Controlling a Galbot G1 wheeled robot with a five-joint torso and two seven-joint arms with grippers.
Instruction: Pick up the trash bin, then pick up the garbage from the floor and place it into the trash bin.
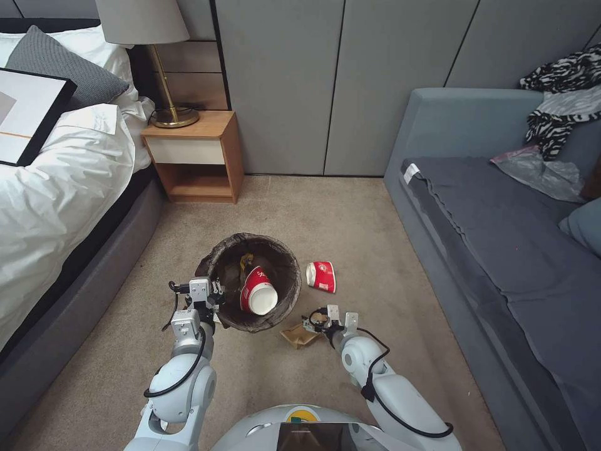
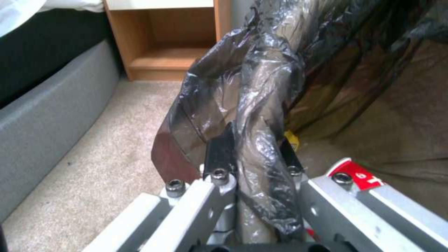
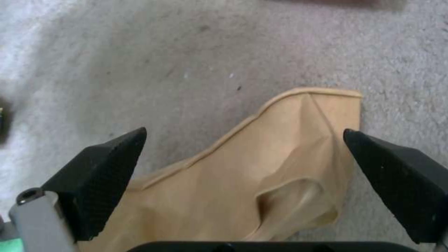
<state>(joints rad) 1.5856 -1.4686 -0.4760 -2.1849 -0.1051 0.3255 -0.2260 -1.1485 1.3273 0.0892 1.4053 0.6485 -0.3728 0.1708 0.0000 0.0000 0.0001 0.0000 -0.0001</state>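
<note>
On beige bedroom carpet (image 1: 350, 213) between a white-sheeted bed (image 1: 56, 188) and a grey sofa (image 1: 501, 250): small round trash bin lined with a dark brown plastic bag (image 1: 235, 250), just ahead of the robot. Clamped on its near-left rim, the left gripper (image 2: 252, 154), jaws shut tight over the bag-wrapped edge. Inside the bin, a red-and-white paper cup (image 1: 258, 291) lying tilted with its white base upward, and beside it a scrap of yellow, possibly a snack wrapper (image 1: 246, 258), too small to tell for sure. On the floor just right of the bin, a second red-and-white paper cup (image 1: 322, 276) on its side. Near the bin's front right edge, a crumpled tan paper bag (image 3: 261, 175) flat on the carpet, with the right gripper (image 3: 243, 182) poised low over it, jaws spread wide to either side and gripping nothing. Behind, against grey wall panels, a wooden nightstand (image 1: 197, 153) carrying a brass lamp (image 1: 156, 69).
</note>
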